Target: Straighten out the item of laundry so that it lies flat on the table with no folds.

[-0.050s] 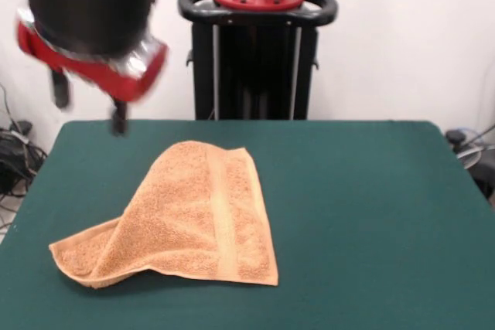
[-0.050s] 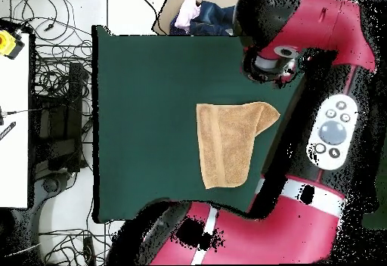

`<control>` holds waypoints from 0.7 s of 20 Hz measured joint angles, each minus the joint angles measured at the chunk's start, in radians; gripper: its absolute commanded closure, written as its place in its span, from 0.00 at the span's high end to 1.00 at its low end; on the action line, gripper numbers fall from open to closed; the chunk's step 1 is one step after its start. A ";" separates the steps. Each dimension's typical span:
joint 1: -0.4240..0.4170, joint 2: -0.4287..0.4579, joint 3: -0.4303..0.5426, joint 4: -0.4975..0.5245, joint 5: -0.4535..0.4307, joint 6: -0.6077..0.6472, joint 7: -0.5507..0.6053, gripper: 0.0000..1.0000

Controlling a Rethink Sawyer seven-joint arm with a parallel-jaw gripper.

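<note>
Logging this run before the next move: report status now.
Gripper open, raised, holding nothing. Towel still folded over at one corner, not flat. Table otherwise clear.

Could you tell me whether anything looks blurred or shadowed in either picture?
Front view: the red and black hand is smeared by blur at upper left, while the orange-tan terry-cloth towel is sharp, with a thin shadow under its near edge. Overhead view: the dark green felt-like table looks evenly lit.
</note>
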 measured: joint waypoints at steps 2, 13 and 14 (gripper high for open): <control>0.003 -0.032 -0.015 0.025 -0.037 -0.020 -0.030 1.00; 0.019 -0.086 -0.055 0.023 -0.145 -0.033 -0.109 1.00; 0.023 -0.081 -0.058 0.021 -0.155 -0.033 -0.109 1.00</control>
